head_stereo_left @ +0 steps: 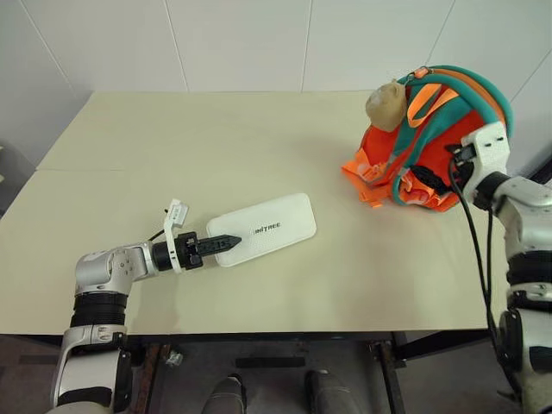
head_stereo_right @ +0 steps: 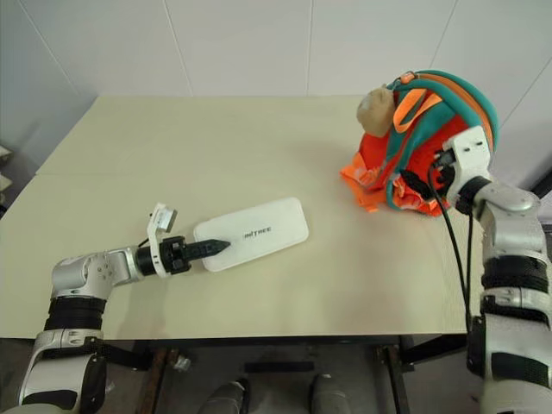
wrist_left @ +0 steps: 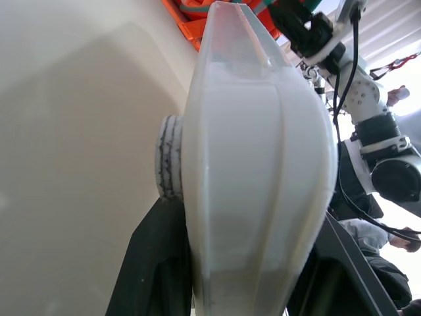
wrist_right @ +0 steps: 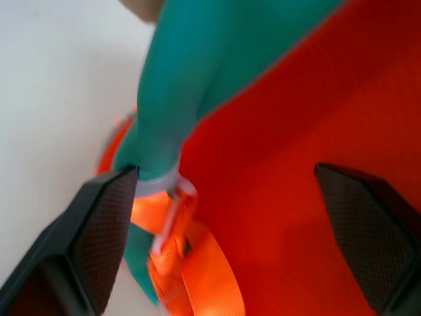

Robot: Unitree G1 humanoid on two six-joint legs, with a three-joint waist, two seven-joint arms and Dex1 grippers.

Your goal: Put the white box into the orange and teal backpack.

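Observation:
The white box (head_stereo_left: 269,227) lies long and flat at the front left of the table, dark lettering on top. My left gripper (head_stereo_left: 221,243) is shut on its near end. In the left wrist view the box (wrist_left: 256,164) stands edge-on between the two black fingers (wrist_left: 150,263). I cannot tell whether it is lifted off the tabletop. The orange and teal backpack (head_stereo_left: 431,138) sits upright at the far right, a tan plush head (head_stereo_left: 385,105) on its left side. My right gripper (wrist_right: 230,230) is open right against the backpack's orange panel (wrist_right: 283,151), one finger (wrist_right: 99,230) beside a teal strap (wrist_right: 184,85).
The beige table (head_stereo_left: 216,147) stretches bare between the box and the backpack, with a white tiled wall behind it. Its front edge runs just below my left arm. A person (wrist_left: 385,263) stands beyond the right arm.

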